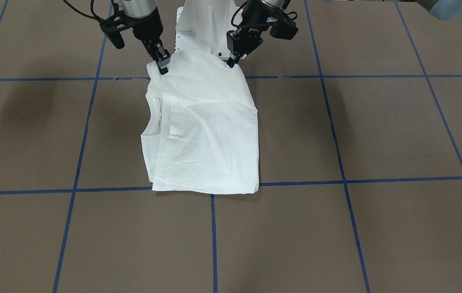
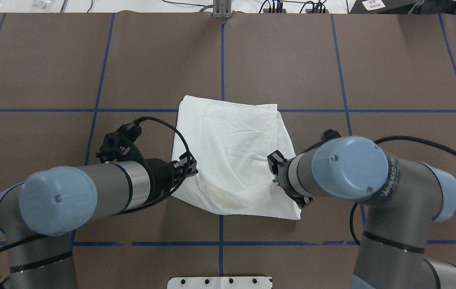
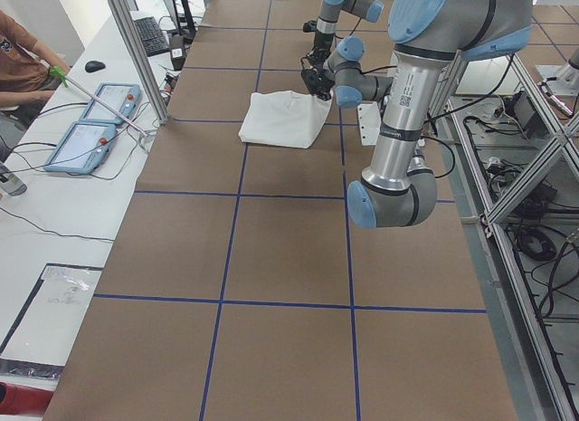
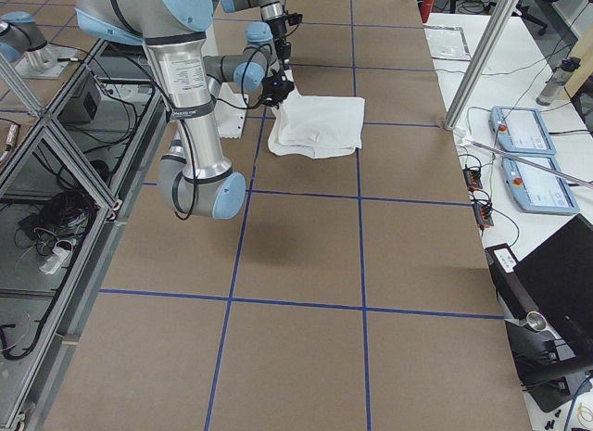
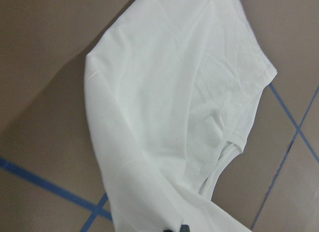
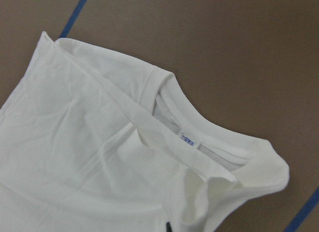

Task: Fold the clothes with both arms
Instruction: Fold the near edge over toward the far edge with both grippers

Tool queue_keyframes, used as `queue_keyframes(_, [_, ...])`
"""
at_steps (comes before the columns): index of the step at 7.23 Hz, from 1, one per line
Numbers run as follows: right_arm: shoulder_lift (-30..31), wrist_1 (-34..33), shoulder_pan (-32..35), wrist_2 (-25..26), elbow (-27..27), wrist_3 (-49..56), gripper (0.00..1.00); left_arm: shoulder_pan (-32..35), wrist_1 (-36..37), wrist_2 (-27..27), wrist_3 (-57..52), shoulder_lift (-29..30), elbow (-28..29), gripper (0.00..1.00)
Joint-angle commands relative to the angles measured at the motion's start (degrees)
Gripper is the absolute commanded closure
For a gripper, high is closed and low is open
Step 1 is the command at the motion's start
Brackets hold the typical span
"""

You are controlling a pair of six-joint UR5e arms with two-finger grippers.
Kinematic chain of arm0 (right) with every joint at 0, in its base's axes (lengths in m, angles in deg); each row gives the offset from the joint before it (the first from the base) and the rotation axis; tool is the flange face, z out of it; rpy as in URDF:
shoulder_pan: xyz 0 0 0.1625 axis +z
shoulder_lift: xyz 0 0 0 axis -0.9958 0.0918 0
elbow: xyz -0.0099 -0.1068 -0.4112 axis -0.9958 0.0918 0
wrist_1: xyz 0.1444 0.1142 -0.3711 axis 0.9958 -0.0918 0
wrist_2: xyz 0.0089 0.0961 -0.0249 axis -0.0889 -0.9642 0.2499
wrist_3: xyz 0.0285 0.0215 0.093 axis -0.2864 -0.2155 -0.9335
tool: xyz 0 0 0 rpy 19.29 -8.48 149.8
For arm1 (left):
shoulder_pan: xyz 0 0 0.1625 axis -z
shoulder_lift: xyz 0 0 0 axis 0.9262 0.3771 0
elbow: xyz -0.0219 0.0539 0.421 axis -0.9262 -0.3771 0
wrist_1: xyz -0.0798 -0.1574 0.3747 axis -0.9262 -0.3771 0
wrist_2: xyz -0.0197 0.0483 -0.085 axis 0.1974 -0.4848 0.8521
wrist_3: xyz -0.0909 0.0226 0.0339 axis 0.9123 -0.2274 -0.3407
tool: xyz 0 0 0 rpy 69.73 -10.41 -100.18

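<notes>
A white shirt (image 1: 210,134) lies folded near the middle of the brown desk (image 1: 377,130), in front of the robot's white base (image 1: 202,28). Its far edge rests flat, close along one of the blue tape lines (image 1: 336,76) that mark the desk in squares. The edge nearest the robot is raised off the surface and held at its two corners. The left tool (image 1: 231,62) has its fingers pressed together on the cloth at the corner on the robot's left. The right tool (image 1: 162,65) is likewise clamped on the cloth at the opposite corner, with a small peak of fabric standing up between its black fingers. Between the two held corners the cloth sags a little, and the rest slopes down to the desk with a few soft creases. The ribbed collar (image 6: 219,134) faces the robot's right side, where the folded layers open slightly, and a small neck label (image 6: 188,140) with blue print shows just inside it. In the overhead view the left arm (image 2: 91,196) and the right arm (image 2: 348,168) reach in from either side, their wrists pointing toward each other across the near part of the shirt.
</notes>
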State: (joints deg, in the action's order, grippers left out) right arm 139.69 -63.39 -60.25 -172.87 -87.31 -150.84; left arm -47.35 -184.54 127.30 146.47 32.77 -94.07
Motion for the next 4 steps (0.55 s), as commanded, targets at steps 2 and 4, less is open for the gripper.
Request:
queue_keyframes(2, [-9.52,5.55,11.52,-7.19,19.84,11.18,1.00,9.10,-6.41,1.73,-8.60,4.70,15.15,1.00])
queue_keyframes(4, [-15.30,16.11,15.57,-10.71,36.70,16.70,0.79,12.26,-16.34,1.73,-11.83,8.38,28.67,0.99])
